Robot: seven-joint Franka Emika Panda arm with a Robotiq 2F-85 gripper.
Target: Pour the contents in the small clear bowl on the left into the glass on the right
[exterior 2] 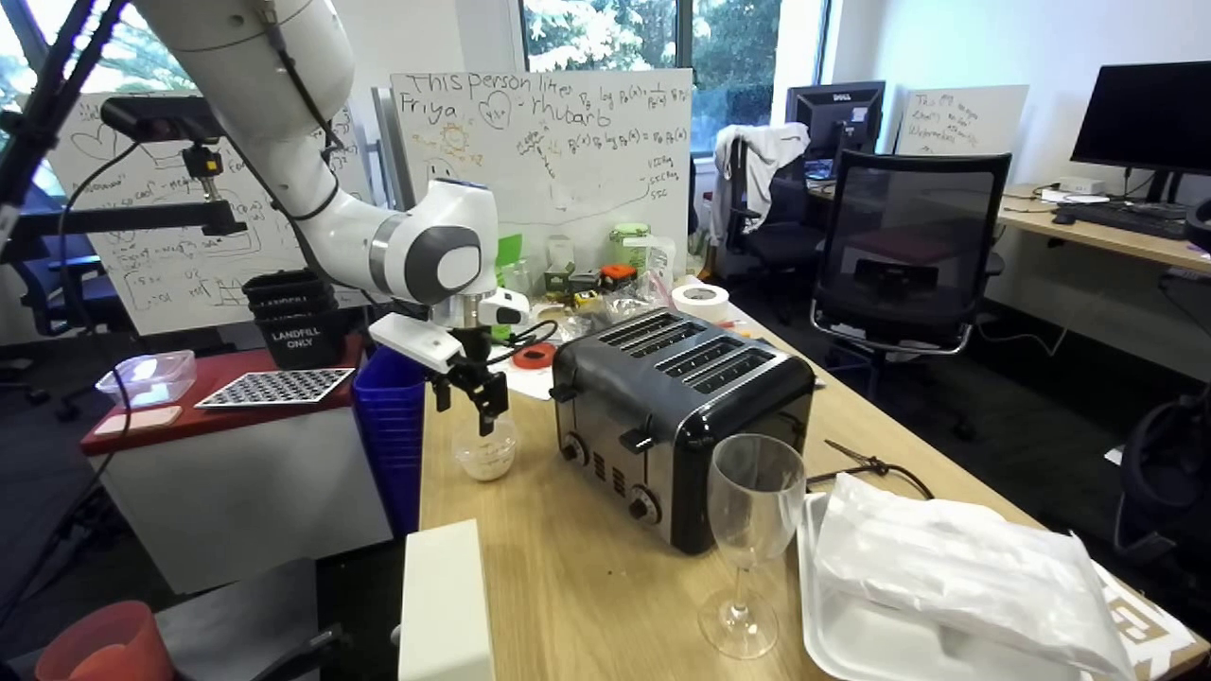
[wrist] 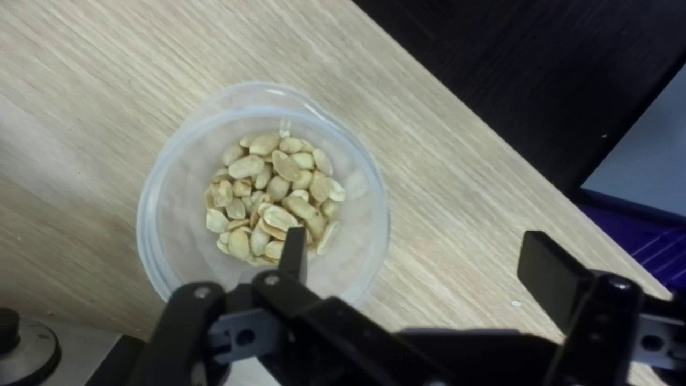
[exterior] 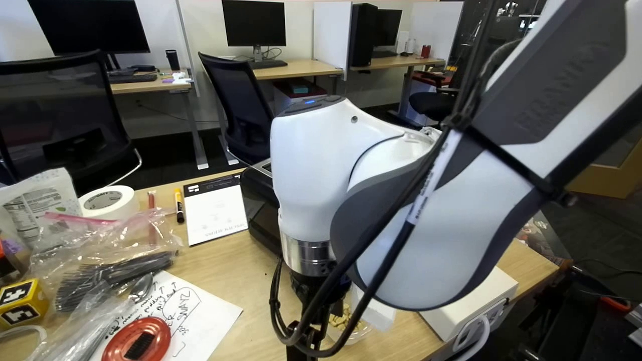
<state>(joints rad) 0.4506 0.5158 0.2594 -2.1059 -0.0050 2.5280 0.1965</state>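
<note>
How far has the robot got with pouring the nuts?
Done: the gripper is open, near the small clear bowl. In hand: perhaps the grasp; nothing is held yet. Left: lifting, pouring; the nuts sit in that bowl and the glass looks empty.

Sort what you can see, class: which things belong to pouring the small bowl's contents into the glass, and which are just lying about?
For the job:
small clear bowl
peanuts
wine glass
open tool

Just lying about:
toaster
tape roll
yellow marker
black brush
white tray
</note>
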